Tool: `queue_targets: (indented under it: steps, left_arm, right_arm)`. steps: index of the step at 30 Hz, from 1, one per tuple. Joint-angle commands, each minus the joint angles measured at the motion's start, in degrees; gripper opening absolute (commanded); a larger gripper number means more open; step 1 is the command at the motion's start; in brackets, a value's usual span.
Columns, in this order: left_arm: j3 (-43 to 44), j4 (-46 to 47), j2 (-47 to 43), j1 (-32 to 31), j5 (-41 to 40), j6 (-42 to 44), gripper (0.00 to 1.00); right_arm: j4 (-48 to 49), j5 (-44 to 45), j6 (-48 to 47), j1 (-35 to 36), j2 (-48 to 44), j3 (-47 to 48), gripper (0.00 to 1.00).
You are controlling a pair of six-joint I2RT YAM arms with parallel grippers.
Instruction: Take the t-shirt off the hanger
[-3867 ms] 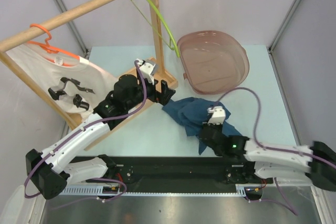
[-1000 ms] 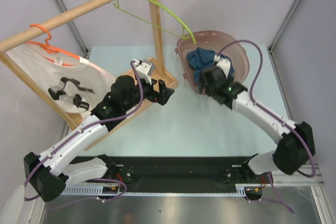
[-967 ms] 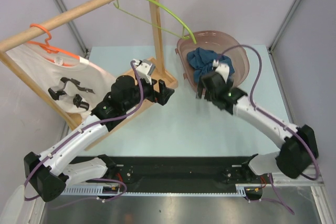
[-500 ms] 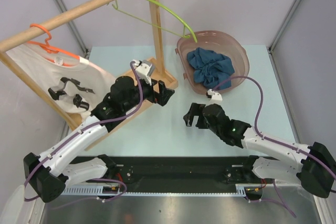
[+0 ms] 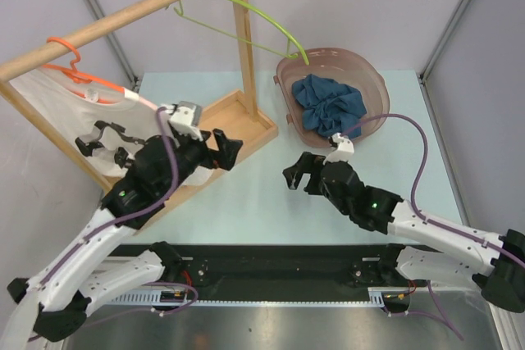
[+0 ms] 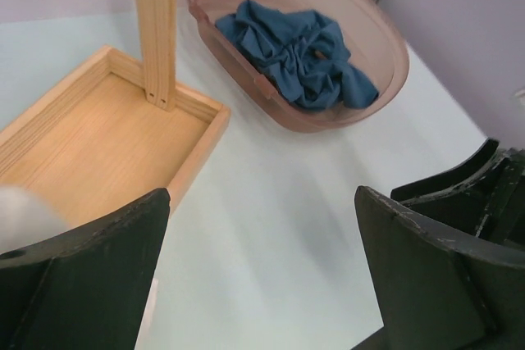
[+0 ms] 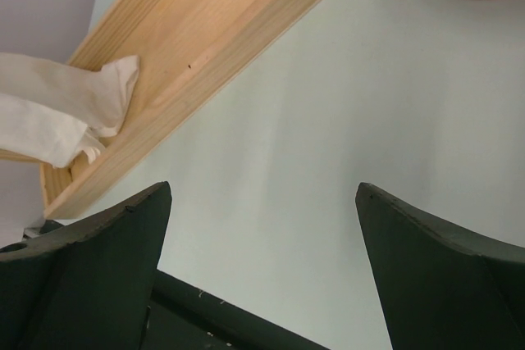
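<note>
- Left arm (image 5: 86,243): white moulded link shells, black joint housings, black wrist block.
- Left end effector (image 5: 223,150): two matte black wedge-shaped left fingers (image 6: 82,276), edges faintly scuffed.
- Left camera housing (image 5: 182,114): small white box on wrist.
- Left cable (image 5: 170,157): purple, run along arm.
- Right arm (image 5: 443,229): same white shells, black joints; green indicator light (image 5: 373,201) on forearm.
- Right end effector (image 5: 303,179): matching black right fingers (image 7: 435,276).
- Right camera housing (image 5: 341,147): white.
- Right cable (image 5: 426,157): purple, wide loop.

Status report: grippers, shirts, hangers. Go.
Left gripper open, right gripper open, both empty. Blue t-shirt in basin, green hanger bare. White t-shirt on orange hanger. No obstruction seen.
</note>
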Motion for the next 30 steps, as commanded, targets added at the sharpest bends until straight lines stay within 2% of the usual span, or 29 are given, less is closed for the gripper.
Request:
queue_targets:
  steps: [1,3,8,14,19,27,30]
  left_arm:
    - [8.29,-9.06,-8.12,-0.19,-7.02,-6.46,1.00]
    - [11.02,-13.10,-9.27,-0.19,-10.18,-5.95,1.00]
    - [24.03,-25.04,-7.61,-0.19,-18.01,-5.33,1.00]
    - [35.02,-31.46,-3.48,-0.10,-30.31,-6.63,1.00]
    - [42.13,-32.18,-0.67,-0.19,-35.51,-8.58,1.00]
    - [49.18,-32.80,5.83,-0.10,-36.74,-10.60,0.99]
    - [51.02,-33.32,7.41,0.16,-39.98,-11.83,0.92]
  right_arm:
    - [-0.17,3.77,1.50,0.09,-4.06,-1.20,1.00]
    - [-0.70,3.60,1.76,0.18,-5.37,-1.72,1.00]
    - [-2.19,3.86,2.47,0.09,-8.71,-3.48,1.00]
    - [-2.72,4.65,2.47,0.00,-12.14,-4.36,1.00]
    - [-3.77,4.56,2.90,0.09,-13.11,-4.45,1.00]
    - [-4.74,4.39,3.26,0.00,-14.17,-4.28,1.00]
    - [-5.18,4.65,3.43,0.00,-14.78,-4.45,0.99]
